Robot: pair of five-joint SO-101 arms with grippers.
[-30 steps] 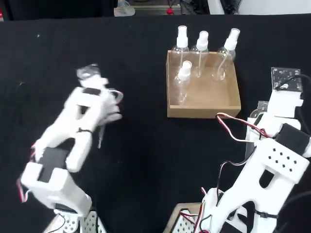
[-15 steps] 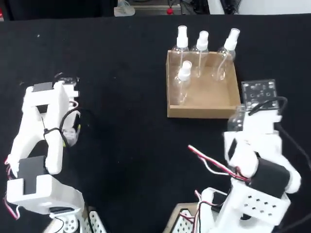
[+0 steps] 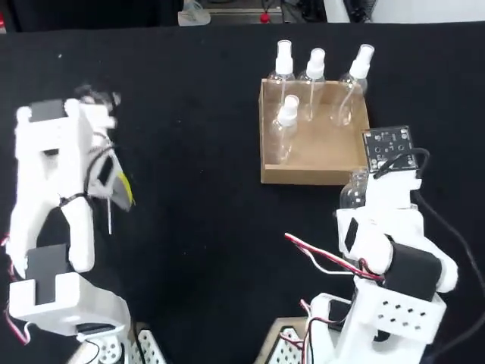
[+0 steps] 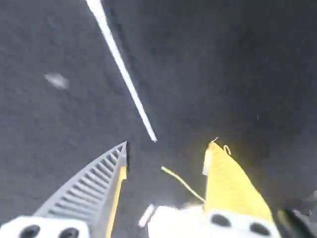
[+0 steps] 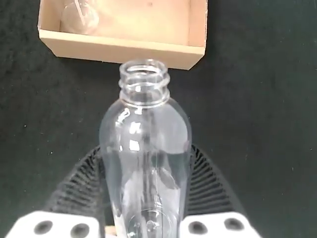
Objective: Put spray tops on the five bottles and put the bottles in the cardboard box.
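In the right wrist view a clear bottle with an open neck and no top stands between the fingers of my right gripper, which is shut on it. The high view puts that bottle just in front of the cardboard box. Several bottles with white spray tops stand in the box. At the far left my left gripper is raised over the black table and open and empty, with a thin white dip tube below. That tube runs out past my left gripper.
The table is covered in black cloth, with open room between the two arms. Both arm bases sit at the near edge. Small odds and ends lie beyond the far edge.
The left arm swung to the far left and lifted, and its gripper opened. The right arm moved left with the bottle, bringing it in front of the box's near right corner.
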